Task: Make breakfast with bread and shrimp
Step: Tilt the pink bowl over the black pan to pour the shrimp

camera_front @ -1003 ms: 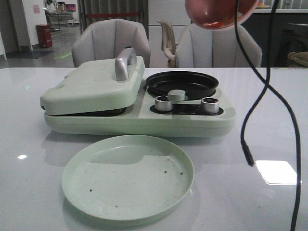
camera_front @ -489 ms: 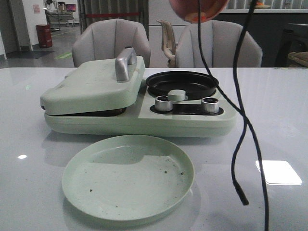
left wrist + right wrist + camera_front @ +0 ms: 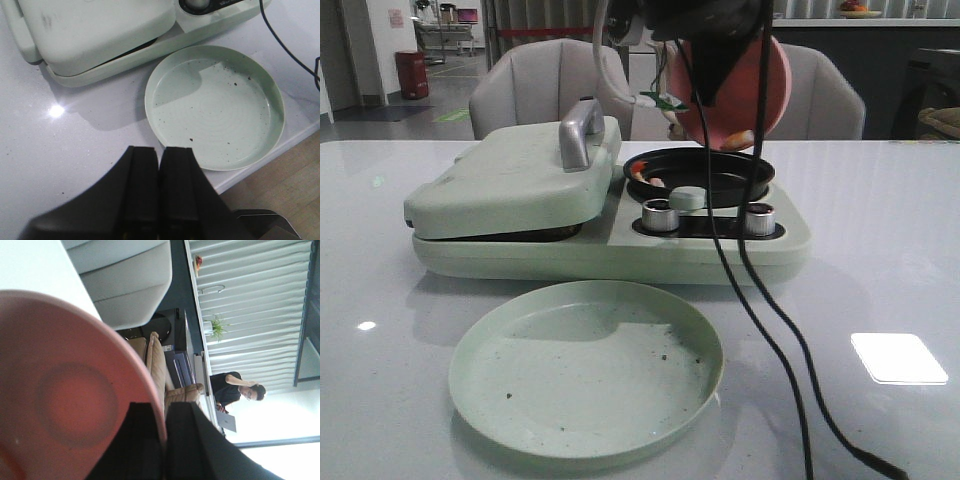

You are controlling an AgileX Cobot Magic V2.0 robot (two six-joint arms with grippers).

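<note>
Over the round black pan (image 3: 700, 175) at the back right of the pale green breakfast maker (image 3: 610, 215): pink bowl (image 3: 745, 85), tipped steeply on edge, rim clamped between the fingers of the right tool (image 3: 165, 440); inside of bowl with round bottom filling the left part of the right wrist view. Shrimp (image 3: 736, 139): one pink-orange piece at the bowl's lower lip, just above the pan; further pale pink pieces (image 3: 648, 178) lying inside the pan near its left rim. Left half of the maker: hinged lid (image 3: 515, 180) lowered almost flat, silver handle (image 3: 578, 130) on top; narrow dark gap under the lid, contents not visible. Bread: not visible in any view. Front panel of maker: two silver knobs (image 3: 660, 214) with a small green knob (image 3: 687, 197) between and above them. Near bench (image 3: 400, 380) edge, just in front of the maker: round pale green plate (image 3: 586, 368), flecked with dark crumbs, apart from the maker's base. Black cables (image 3: 760, 300) hanging from the right arm, trailing across the front of the maker and down onto the bench right of the plate. Left tool (image 3: 160, 190): fingers pressed together, holding nothing, poised above the bench near the plate's edge. Background: grey chairs (image 3: 545, 85) behind the bench.
</note>
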